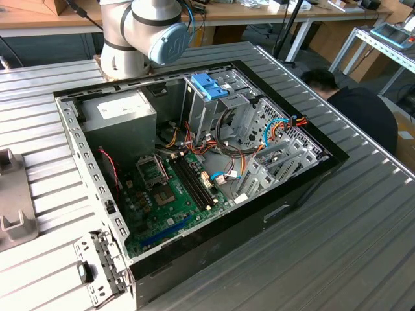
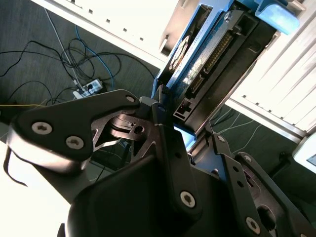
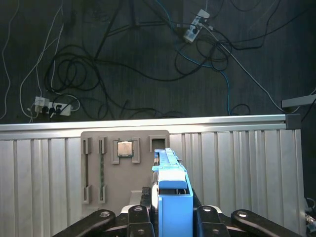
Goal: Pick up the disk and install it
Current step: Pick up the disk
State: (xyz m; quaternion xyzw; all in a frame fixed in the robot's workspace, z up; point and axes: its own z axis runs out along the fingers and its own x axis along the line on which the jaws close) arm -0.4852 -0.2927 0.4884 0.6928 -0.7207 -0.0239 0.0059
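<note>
In both wrist views my gripper (image 3: 170, 219) is shut on the disk (image 3: 173, 195), a grey metal drive in a light blue carrier. The black fingers (image 3: 140, 217) press on its two sides. In the second wrist view the disk (image 2: 212, 54) shows edge-on, with its connector row and blue frame sticking out beyond the gripper (image 2: 170, 121). In the first wrist view it hangs over the grey fixture plate (image 3: 94, 163) on the ribbed table, apart from the plate. The open computer case (image 1: 194, 162) with its metal drive cage (image 1: 217, 110) lies in the exterior view.
A blue latch (image 1: 211, 85) sits on top of the drive cage. The arm's base (image 1: 130, 39) stands behind the case. A person (image 1: 356, 107) crouches at the exterior view's right. The fixture plate holds a chip (image 3: 124, 148). Cables and power strips (image 3: 52, 106) lie on the dark floor.
</note>
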